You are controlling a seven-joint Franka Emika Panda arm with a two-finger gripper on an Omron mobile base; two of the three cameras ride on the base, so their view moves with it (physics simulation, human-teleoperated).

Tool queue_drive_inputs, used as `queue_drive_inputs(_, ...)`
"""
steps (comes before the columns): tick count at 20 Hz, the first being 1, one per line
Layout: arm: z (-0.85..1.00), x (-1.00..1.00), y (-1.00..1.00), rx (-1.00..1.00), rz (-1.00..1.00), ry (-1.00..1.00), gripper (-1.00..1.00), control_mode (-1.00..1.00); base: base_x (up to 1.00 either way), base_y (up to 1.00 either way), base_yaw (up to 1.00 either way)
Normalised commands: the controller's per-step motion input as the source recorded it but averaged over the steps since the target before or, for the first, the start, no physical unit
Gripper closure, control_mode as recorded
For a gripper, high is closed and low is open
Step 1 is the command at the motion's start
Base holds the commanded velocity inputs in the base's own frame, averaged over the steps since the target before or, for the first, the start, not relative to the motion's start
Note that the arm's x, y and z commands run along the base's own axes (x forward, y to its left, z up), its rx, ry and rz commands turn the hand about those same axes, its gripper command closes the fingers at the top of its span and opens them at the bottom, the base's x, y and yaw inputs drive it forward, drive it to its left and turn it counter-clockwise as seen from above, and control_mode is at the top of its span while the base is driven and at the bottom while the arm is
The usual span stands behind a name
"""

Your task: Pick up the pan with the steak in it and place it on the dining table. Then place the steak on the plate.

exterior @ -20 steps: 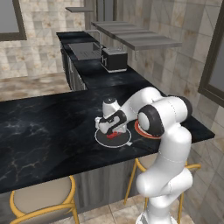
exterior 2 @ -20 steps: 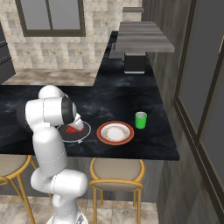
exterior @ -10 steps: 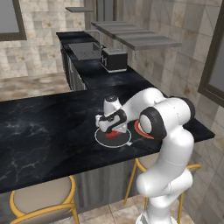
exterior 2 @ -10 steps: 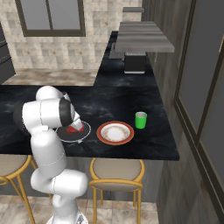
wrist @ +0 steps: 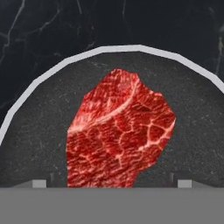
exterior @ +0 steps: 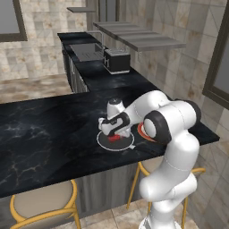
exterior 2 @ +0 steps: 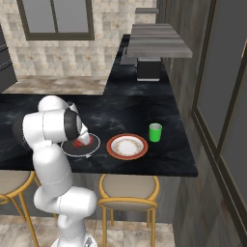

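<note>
No words, numbers or signs to read anywhere, not on things near the hand or far from it

Home kitchen: black marble-look bar counter (exterior: 49, 129) across mid-frame w/ yellow stools (exterior: 42, 205) below, sink (exterior: 87, 50) and shelf (exterior: 138, 38) at upper centre, stone-tile walls, framed window (exterior 2: 55, 19) upper left.
</note>
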Motion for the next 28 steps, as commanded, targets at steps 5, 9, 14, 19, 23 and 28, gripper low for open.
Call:
queue_drive_inputs(5,-0.26,-0.09,0.0,-0.01,-0.02,0.08,-1.0,-1.0,0.0,0.0,0.0)
queue_drive_inputs(9,-0.36,-0.03,0.01,-0.04,-0.03,0.06,-1.0,-1.0,0.0,0.0,0.0)
queue_drive_inputs(14,-0.25,0.0,0.06,-0.04,-0.03,0.01,1.0,-1.0,0.0,0.0,0.0)
queue_drive_inputs(19,-0.04,0.0,0.02,0.0,0.0,0.0,1.0,-1.0,0.0,0.0,0.0)
queue_drive_inputs(23,0.29,0.0,-0.06,0.03,-0.08,-0.01,1.0,-1.0,0.0,0.0,0.0)
queue_drive_inputs(28,0.73,-0.04,-0.29,0.04,-0.15,-0.01,1.0,-1.0,0.0,0.0,0.0)
